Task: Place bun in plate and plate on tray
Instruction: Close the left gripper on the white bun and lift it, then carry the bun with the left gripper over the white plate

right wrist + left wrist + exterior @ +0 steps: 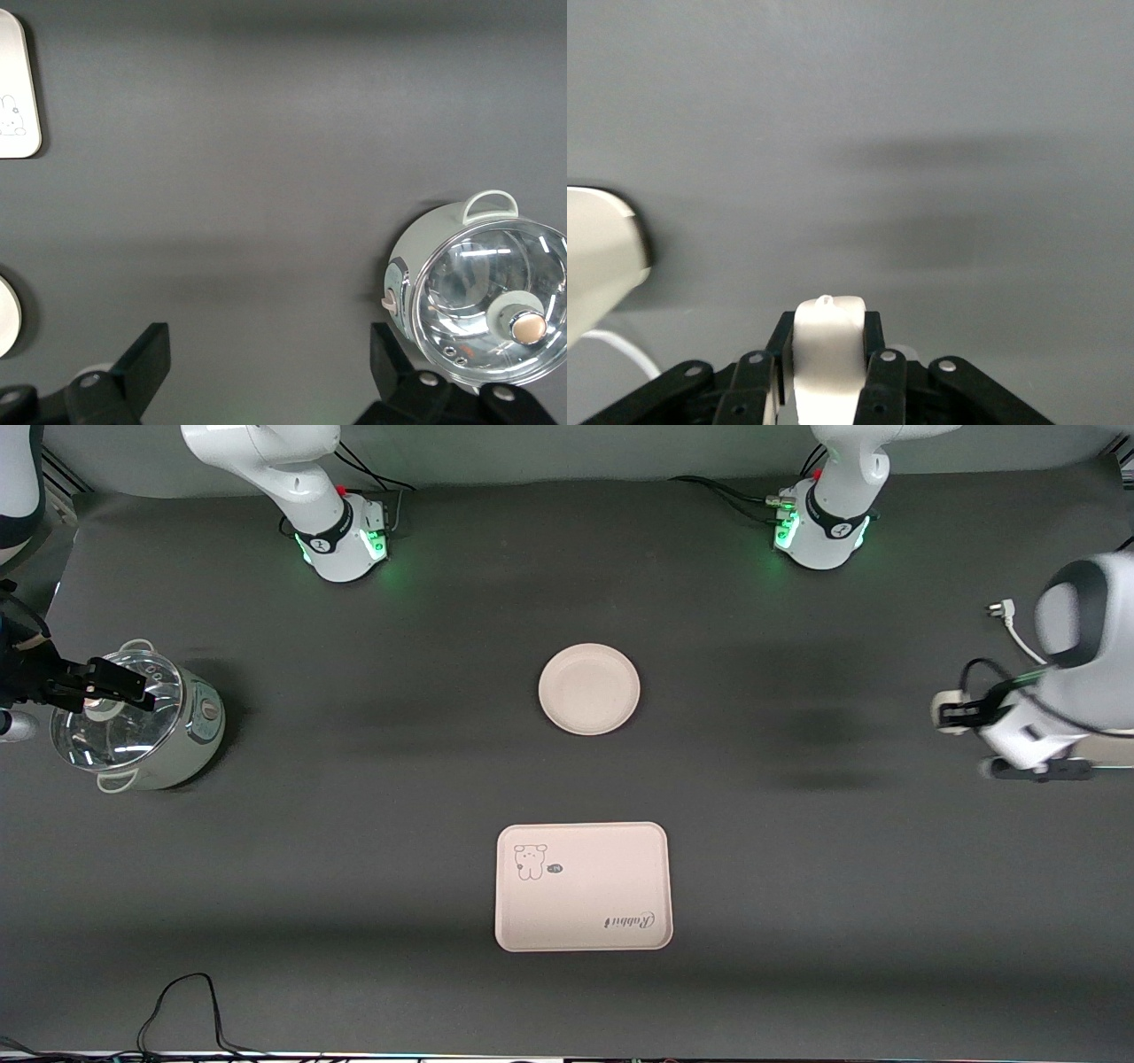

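The bun is a small off-white lump clamped between my left gripper's black fingers. In the front view my left gripper holds the bun in the air over bare mat at the left arm's end of the table. The round cream plate lies empty at the table's middle. The printed tray lies empty, nearer to the front camera than the plate. My right gripper hangs open and empty over the pot; its fingers stand wide apart in the right wrist view.
A pale green pot with a glass lid stands at the right arm's end; it shows in the right wrist view. A white plug and cable lie near the left arm. Cables lie at the front edge.
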Robot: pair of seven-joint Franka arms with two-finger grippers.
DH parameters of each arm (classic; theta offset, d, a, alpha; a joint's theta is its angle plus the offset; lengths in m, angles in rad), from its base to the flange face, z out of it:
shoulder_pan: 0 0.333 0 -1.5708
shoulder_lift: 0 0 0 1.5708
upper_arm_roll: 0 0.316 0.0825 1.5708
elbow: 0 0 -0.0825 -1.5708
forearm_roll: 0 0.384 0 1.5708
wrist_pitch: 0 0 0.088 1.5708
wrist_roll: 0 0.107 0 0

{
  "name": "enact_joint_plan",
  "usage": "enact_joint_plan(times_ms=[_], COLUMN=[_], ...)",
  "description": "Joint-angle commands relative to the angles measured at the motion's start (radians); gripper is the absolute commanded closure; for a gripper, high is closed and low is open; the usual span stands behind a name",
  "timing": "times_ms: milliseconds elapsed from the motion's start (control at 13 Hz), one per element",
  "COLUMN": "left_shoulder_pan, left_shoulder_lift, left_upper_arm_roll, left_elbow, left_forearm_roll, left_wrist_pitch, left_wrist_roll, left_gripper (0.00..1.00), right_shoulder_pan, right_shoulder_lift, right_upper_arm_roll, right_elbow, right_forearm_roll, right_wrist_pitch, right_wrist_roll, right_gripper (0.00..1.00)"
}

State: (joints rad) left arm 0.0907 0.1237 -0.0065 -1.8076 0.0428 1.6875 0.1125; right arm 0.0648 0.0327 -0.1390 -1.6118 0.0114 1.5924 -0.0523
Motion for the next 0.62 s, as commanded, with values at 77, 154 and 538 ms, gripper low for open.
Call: enact_joint_plan(times_ms=[77, 154, 538], left_shoulder_pan=[0.014, 0.012, -0.049], left_shoulder_lift=[0.028, 0.027, 0.028], left_upper_arm_roll=[-0.004, -0.004, -0.079], left_elbow=[0.299, 0.325, 0.355], left_forearm_roll=[-0.004, -0.004, -0.04], left_wrist_pitch=[-0.302, -0.34, -0.356], left_wrist_roll=[0.055, 0.053, -0.132], left_gripper=[0.65, 0.65, 0.64], right_shoulder_pan=[0.009, 0.009, 0.007], right_shoulder_lift=[-0.005, -0.005, -0.005], right_upper_arm_roll=[-0.008, -0.008, -0.008], right_elbow=[0.003, 0.003, 0.001], right_forearm_roll=[-0.022, -0.022, -0.022], right_wrist_pitch=[-0.011, -0.011, -0.011], right_wrist_roll=[-0.018, -0.017, -0.018], right_gripper=[0.0, 0.0, 0.0])
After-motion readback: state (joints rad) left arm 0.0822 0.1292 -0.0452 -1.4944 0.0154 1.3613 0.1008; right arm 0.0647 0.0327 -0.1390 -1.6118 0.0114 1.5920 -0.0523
